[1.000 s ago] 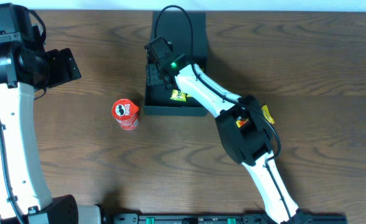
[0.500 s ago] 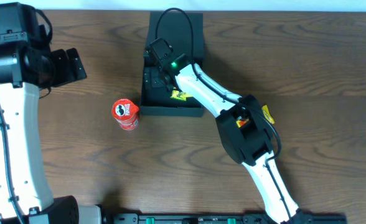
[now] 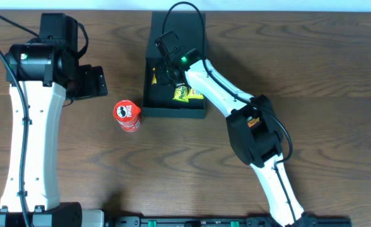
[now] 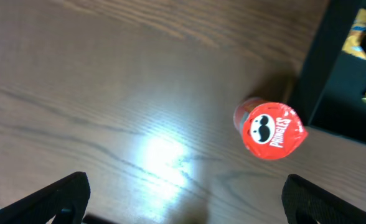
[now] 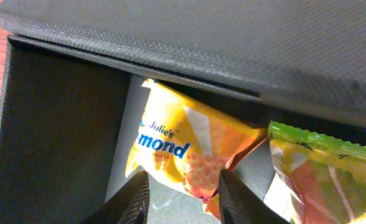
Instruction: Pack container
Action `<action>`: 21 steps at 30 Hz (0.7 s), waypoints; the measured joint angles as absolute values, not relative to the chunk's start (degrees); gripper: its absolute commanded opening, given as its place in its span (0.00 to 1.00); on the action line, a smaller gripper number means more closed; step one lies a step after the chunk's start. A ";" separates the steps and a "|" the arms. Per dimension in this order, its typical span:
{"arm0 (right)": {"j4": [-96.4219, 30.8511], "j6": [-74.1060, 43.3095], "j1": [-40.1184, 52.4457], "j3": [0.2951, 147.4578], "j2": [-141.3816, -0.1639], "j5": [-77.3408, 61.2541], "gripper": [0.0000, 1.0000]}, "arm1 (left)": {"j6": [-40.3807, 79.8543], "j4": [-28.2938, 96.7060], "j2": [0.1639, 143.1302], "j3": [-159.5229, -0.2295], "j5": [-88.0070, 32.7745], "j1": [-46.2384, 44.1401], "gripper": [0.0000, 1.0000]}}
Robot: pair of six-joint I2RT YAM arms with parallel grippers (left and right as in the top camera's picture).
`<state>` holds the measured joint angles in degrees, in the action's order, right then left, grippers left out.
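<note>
Right wrist: two packets (image 5: 183, 146) (image 5: 323, 171), one container (image 5: 52, 124) — right end effector (image 5: 183, 194), left end effector (image 4: 189, 198) both spread, empty.

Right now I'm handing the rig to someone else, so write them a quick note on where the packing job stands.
Left hand: open, empty, over the table near the Pringles can.
Right hand: open, down in the container above a yellow Julie's packet, not gripping it.
Container: lid flap up; a green-edged packet lies beside the Julie's one inside.
Done: those packets are in.
Left: the can stands upright on the table by the container's front-left corner, unpacked; lid not closed.
</note>
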<state>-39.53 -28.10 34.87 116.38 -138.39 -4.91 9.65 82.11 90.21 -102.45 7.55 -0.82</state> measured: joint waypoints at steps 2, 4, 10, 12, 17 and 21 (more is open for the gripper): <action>-39.55 -28.01 34.85 116.40 -138.39 -5.52 0.35 | 10.50 83.26 90.21 -102.45 8.05 -0.82 1.00; -39.68 -27.97 34.83 116.55 -138.37 -5.98 0.33 | 10.76 85.14 90.21 -102.45 8.93 -0.99 1.00; -45.06 -26.50 33.58 119.70 -137.93 -6.72 0.12 | 13.30 87.26 89.08 -100.84 11.68 -1.96 0.95; -47.86 -25.34 32.49 121.08 -136.94 -6.57 0.09 | 13.58 86.28 87.31 -98.78 12.16 -2.52 0.95; -53.80 -21.34 28.62 123.72 -129.67 -4.05 0.04 | 13.96 81.14 78.94 -88.82 12.14 -4.29 0.96; -58.37 -18.41 24.18 124.92 -121.27 -2.83 0.01 | 14.68 71.07 71.46 -75.79 7.57 -6.00 0.96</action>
